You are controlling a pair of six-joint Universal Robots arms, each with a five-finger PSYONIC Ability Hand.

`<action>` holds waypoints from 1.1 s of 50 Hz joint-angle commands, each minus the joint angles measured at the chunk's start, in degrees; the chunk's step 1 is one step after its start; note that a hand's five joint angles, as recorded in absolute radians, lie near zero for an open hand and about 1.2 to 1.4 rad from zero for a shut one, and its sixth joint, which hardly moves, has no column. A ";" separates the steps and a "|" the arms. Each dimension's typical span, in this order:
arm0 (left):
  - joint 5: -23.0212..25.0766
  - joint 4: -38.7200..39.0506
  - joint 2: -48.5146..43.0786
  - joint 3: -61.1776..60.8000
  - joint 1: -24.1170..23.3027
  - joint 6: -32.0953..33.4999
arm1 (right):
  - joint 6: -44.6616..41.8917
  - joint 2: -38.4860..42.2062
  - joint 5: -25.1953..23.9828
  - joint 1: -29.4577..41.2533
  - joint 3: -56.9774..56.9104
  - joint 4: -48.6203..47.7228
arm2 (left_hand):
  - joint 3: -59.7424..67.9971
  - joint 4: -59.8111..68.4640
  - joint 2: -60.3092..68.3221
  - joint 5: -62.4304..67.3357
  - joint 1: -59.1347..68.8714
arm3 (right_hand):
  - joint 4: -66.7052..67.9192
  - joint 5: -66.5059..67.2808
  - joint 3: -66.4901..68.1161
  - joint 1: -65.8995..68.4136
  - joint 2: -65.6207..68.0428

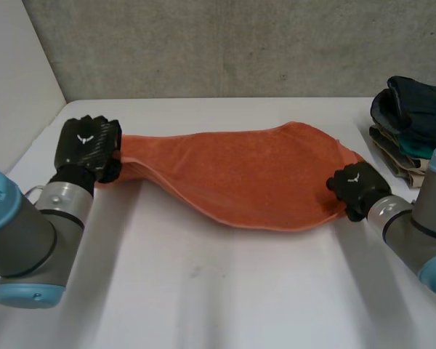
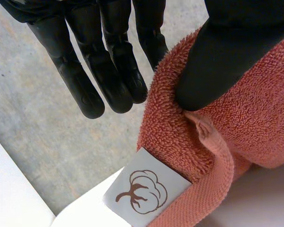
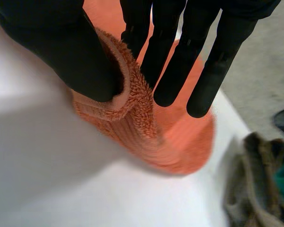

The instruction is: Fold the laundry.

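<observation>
Left hand [image 1: 87,145] pinching orange towel [image 1: 240,174] end, right hand [image 1: 356,187] pinching the other, slack between them, clothes pile [image 1: 410,120] cropped.

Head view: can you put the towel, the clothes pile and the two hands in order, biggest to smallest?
1. The towel, by far.
2. The clothes pile, though the picture's edge cuts it off.
3. The left hand.
4. The right hand; it looks smaller than the left, but that may just be its angle.
</observation>
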 commanded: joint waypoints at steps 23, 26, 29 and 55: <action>7.63 -42.96 7.79 11.45 8.84 11.38 | -2.44 -8.58 -4.99 -7.15 -30.04 46.85 | 11.60 11.29 11.38 15.04 13.66 | 11.52 13.51 12.06 15.52 12.78; 7.10 -38.41 0.60 16.44 8.40 11.56 | -2.88 -4.43 -1.74 -5.38 -30.92 46.33 | 11.60 11.29 11.38 15.04 13.66 | 11.52 13.51 12.06 15.52 12.78; 7.10 -34.79 -3.82 21.54 8.14 11.21 | -2.80 0.58 3.27 -3.71 -34.43 42.12 | 11.60 11.29 11.38 15.04 13.66 | 11.52 13.51 12.06 15.52 12.78; -1.08 -2.43 -10.51 33.62 4.88 6.02 | 14.52 -2.05 -1.81 -1.16 -31.10 -15.13 | 11.60 11.29 11.38 15.04 13.66 | 11.52 13.51 12.06 15.52 12.78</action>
